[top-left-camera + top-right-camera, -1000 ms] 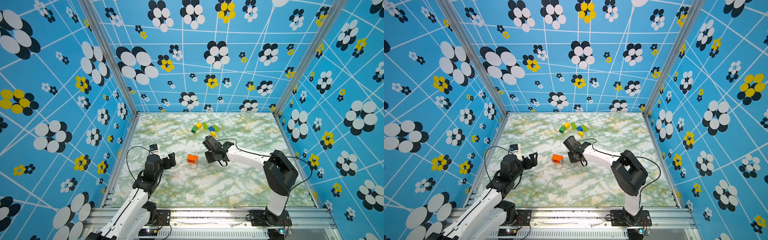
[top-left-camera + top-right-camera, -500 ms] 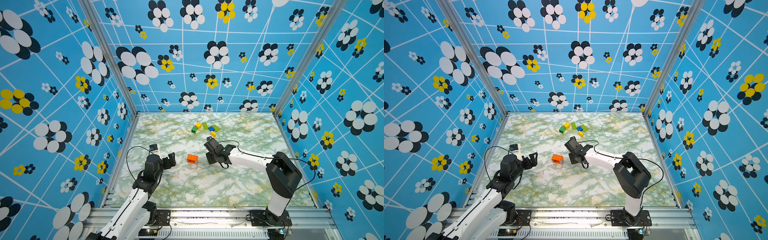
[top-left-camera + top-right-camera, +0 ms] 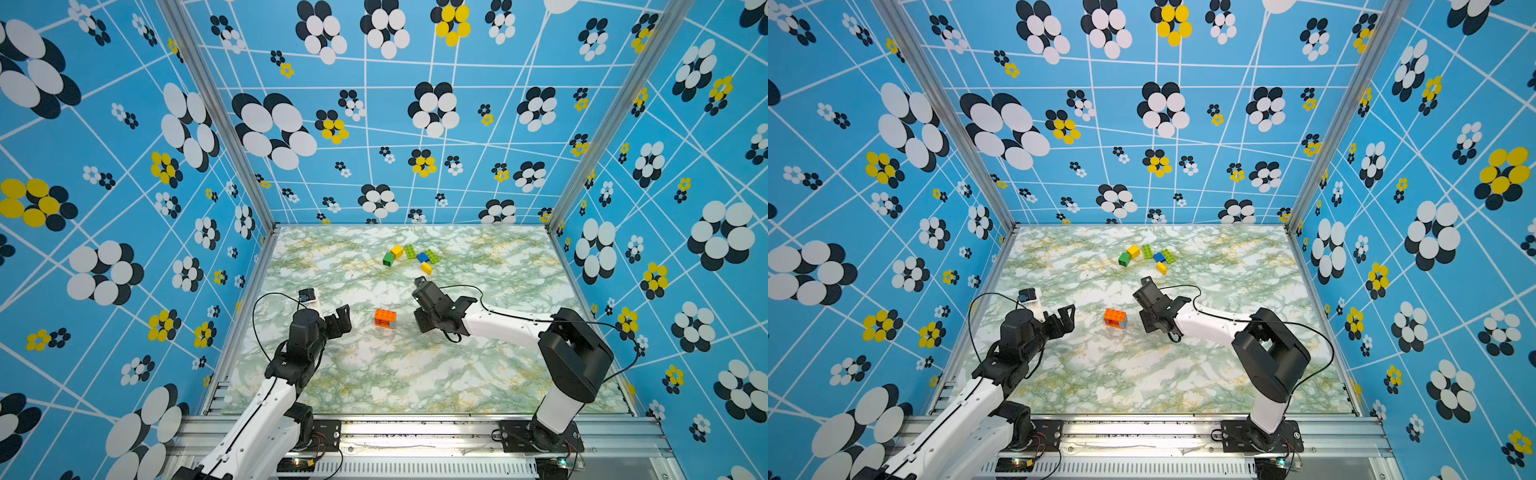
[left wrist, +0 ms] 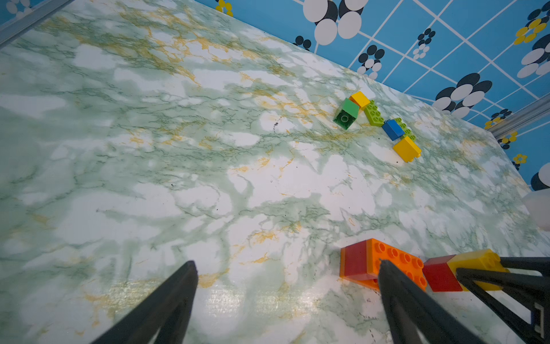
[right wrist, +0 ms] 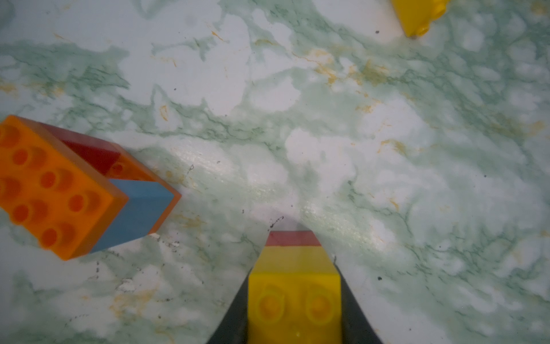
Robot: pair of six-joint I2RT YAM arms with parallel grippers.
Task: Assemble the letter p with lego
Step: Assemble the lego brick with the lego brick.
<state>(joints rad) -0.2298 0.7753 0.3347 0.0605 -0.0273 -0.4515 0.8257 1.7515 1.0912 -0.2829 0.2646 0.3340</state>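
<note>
Your right gripper (image 5: 293,297) is clamped on a small stack of plastic bricks, a yellow studded brick (image 5: 294,300) with a red brick (image 5: 292,238) joined to its far end; in the right wrist view the black fingers (image 5: 354,309) press on both sides of the yellow one, and the stack hangs just above the green-veined marble tabletop (image 5: 387,149). Your left gripper (image 4: 285,277) has its two fingers (image 4: 166,297) spread wide apart with nothing between them, and it hovers well above the table on the left side of the built piece. This built piece (image 3: 385,318) is an orange oblong studded brick (image 5: 56,187) lying over a dark red brick (image 5: 89,149) and a light blue brick (image 5: 140,208), and you find it near the middle of the table, between the two grippers, in both top views (image 3: 1115,318). In the left wrist view the held stack (image 4: 458,272) is just beside the orange piece but apart from it. Farther back, near the rear wall, the loose bricks lie in a small group: a green square brick (image 3: 388,259), a yellow one (image 3: 397,251), two lime oblong bricks (image 3: 410,251) (image 3: 432,256), a blue one (image 3: 422,257), and another yellow brick (image 3: 426,268) a little nearer to your right gripper
</note>
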